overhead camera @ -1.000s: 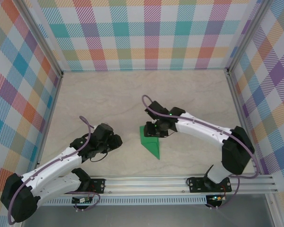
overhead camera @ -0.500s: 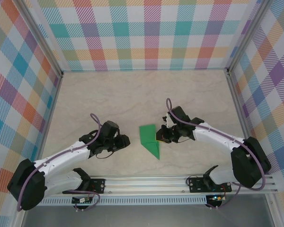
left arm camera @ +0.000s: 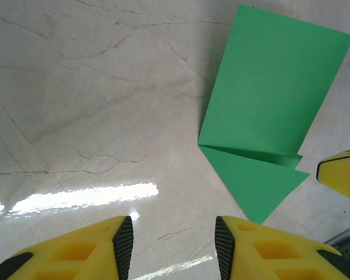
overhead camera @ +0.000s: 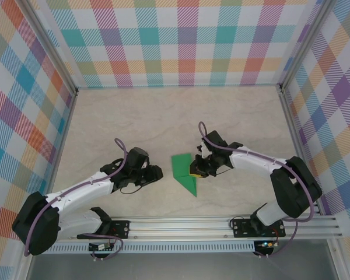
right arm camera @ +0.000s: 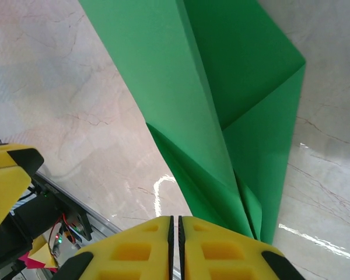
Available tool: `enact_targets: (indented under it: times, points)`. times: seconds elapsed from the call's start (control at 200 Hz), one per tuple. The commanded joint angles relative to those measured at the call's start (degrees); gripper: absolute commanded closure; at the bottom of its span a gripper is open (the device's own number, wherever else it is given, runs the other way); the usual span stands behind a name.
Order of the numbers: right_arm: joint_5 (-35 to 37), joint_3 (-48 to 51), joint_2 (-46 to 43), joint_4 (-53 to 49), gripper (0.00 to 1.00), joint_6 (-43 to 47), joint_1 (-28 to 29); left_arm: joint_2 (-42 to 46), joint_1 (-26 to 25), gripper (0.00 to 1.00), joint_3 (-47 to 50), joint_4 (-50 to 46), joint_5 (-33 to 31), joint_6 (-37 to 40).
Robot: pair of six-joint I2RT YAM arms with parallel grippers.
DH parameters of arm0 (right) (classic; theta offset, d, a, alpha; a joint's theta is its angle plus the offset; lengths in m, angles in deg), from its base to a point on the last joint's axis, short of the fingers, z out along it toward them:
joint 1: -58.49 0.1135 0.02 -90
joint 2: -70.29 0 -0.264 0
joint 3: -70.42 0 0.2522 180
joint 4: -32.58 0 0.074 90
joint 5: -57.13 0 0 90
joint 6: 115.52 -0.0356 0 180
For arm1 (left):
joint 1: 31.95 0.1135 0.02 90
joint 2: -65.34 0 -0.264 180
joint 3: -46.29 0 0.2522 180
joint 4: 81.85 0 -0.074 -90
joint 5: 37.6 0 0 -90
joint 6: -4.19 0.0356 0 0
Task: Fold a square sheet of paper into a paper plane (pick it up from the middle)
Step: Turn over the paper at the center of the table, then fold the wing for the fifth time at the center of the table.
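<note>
The bright green sheet of paper (overhead camera: 182,170) lies on the marble table, folded into a narrow paper-plane shape with its point toward the near rail. In the right wrist view its layered folds (right arm camera: 221,87) rise slightly, and one edge runs under my right finger. My right gripper (overhead camera: 196,170) (right arm camera: 175,224) sits at the paper's right edge with its jaws shut and nothing visible between them. My left gripper (overhead camera: 156,174) (left arm camera: 172,245) hovers open just left of the paper (left arm camera: 268,105), with bare table between its pads.
An aluminium rail (overhead camera: 192,224) runs along the near edge below the paper's point. Plaid walls (overhead camera: 181,41) enclose the table on three sides. The right gripper's yellow finger (left arm camera: 344,175) shows at the right edge of the left wrist view.
My right gripper left the paper's top, swung right, came back to the paper's right edge and shut. My left gripper moved right toward the paper and stayed open.
</note>
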Motion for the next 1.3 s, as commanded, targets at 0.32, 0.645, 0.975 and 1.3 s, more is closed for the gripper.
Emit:
enact_targets:
  times: [0.32, 0.645, 0.975, 1.3]
  points:
    - [3.6, -5.8, -1.8, -9.7, 0.87, -4.6, 0.6, -0.6, 0.8, 0.56, 0.5, 1.0, 4.1, -1.1]
    - [0.9, -7.4, -2.6, -9.8, 0.87, -3.5, 0.6, -1.3, 0.7, 0.55, -2.1, 0.7, 4.7, -1.7]
    - [0.7, 1.9, -13.7, -2.5, 0.9, -1.8, 1.7, 0.5, 0.6, 0.54, -0.3, 3.6, 6.7, -1.6]
    - [2.8, 5.0, -15.7, -2.0, 0.94, -0.8, 3.2, 1.3, 0.2, 0.5, -1.5, 4.9, 4.7, 0.2]
